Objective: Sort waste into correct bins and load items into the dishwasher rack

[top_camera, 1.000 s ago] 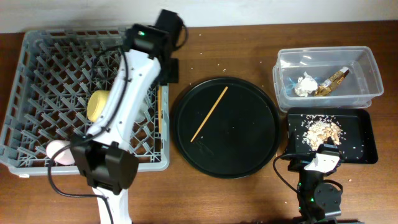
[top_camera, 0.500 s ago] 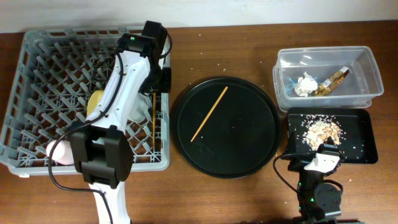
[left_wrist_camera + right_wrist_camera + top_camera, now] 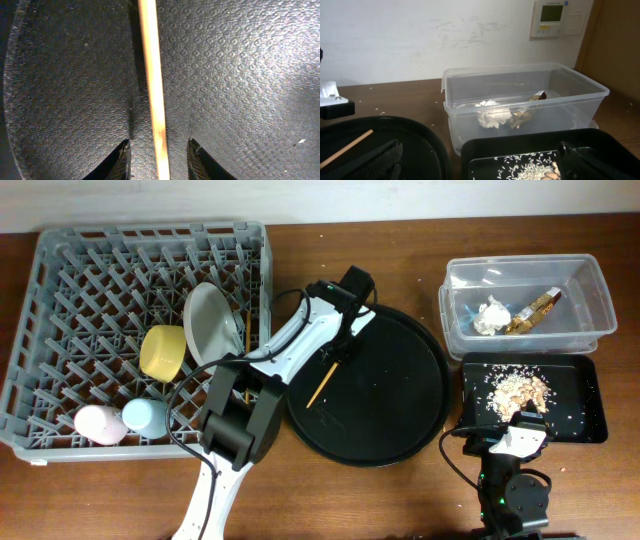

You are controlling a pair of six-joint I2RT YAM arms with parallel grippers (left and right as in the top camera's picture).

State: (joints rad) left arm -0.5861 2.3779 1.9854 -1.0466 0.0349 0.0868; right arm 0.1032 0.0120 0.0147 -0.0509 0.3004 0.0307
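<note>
My left gripper hangs low over the large round black tray, open, its two fingers astride a wooden chopstick that lies on the tray. In the left wrist view the chopstick runs between the open fingertips without touching them. The grey rack holds a yellow bowl, a grey plate, a pink cup, a blue cup and a second chopstick by its right wall. My right gripper rests open at the front edge.
A clear tub at the back right holds a white tissue wad and a foil wrapper. In front of it a shallow black tray holds crumbs. The right wrist view shows the tub and the tray's rim.
My left arm has swung from the rack's right side to over the round tray and come down around the chopstick there. The plate and cups in the rack now show. The right arm is still.
</note>
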